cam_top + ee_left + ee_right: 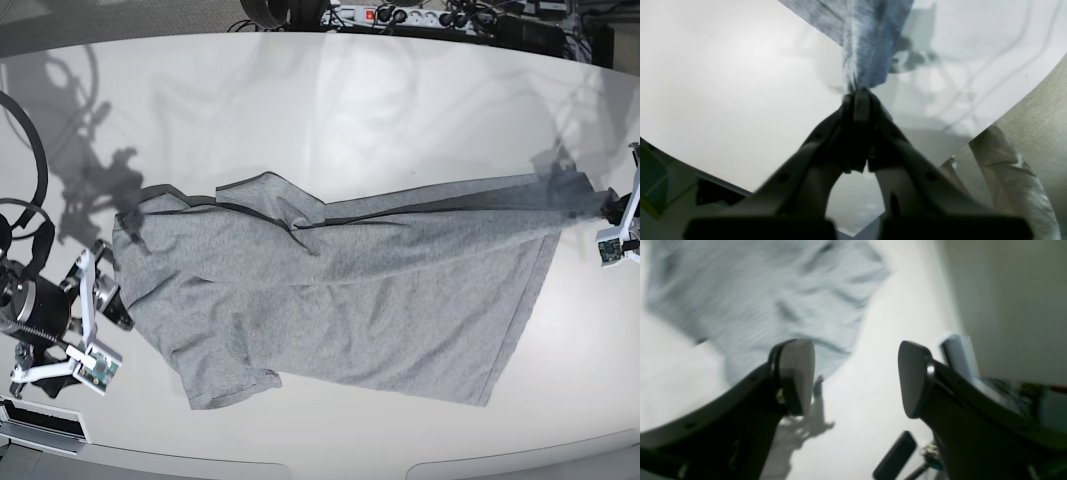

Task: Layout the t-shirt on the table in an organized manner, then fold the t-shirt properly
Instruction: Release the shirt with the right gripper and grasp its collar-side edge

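Observation:
The grey t-shirt (340, 290) lies stretched across the white table (350, 100), plain side up, with a dark fold line along its far edge. At the right end my left gripper (612, 208) is shut on a corner of the cloth. The left wrist view shows its jaws (857, 96) pinched together on a bunched strip of t-shirt (870, 36) well above the table (723, 83). At the left end my right gripper (112, 302) stands open beside the sleeve area. In the right wrist view its fingertips (855, 376) hold nothing, and the t-shirt (773, 296) lies beyond them.
A power strip with cables (400, 15) runs along the far table edge. Dark cable loops (25, 160) hang at the far left. A black oblong object (895, 458) shows below the right gripper. Beige floor (1040, 110) lies past the table edge near the left gripper.

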Robot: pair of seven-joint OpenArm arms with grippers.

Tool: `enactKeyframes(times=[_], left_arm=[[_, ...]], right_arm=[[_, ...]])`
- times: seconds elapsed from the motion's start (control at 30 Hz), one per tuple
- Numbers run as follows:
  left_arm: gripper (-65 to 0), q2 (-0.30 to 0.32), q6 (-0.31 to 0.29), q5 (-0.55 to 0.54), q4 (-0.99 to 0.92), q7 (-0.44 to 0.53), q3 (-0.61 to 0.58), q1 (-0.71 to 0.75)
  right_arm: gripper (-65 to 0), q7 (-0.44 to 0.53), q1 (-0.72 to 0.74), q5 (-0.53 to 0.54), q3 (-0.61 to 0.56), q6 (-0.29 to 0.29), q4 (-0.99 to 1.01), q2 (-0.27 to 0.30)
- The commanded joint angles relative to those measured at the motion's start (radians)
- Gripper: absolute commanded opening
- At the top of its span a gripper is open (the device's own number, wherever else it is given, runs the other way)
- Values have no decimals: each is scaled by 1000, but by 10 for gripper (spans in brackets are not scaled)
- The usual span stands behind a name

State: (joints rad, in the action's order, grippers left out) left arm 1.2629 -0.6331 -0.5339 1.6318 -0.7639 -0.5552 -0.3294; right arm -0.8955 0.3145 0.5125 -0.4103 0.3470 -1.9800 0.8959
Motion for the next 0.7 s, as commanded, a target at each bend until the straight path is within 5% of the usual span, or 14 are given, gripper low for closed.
enactKeyframes(times=[0.0,0.1,0.27,0.67], left_arm=[[-650,28,5,2,3,0,15,-17],[-650,28,40,1,3,1,15,-17],[-650,28,66,-16,3,0,15,-17],[-650,27,65,-25,3,1,15,-17]], right_arm=[[-243,13,34,-6,12,-16,-10,14],[-248,6,50,117,12,24,-10,2],[-248,-85,-25,367,11,205,-10,-107],[-248,17,-282,0,11,85,150,-522]])
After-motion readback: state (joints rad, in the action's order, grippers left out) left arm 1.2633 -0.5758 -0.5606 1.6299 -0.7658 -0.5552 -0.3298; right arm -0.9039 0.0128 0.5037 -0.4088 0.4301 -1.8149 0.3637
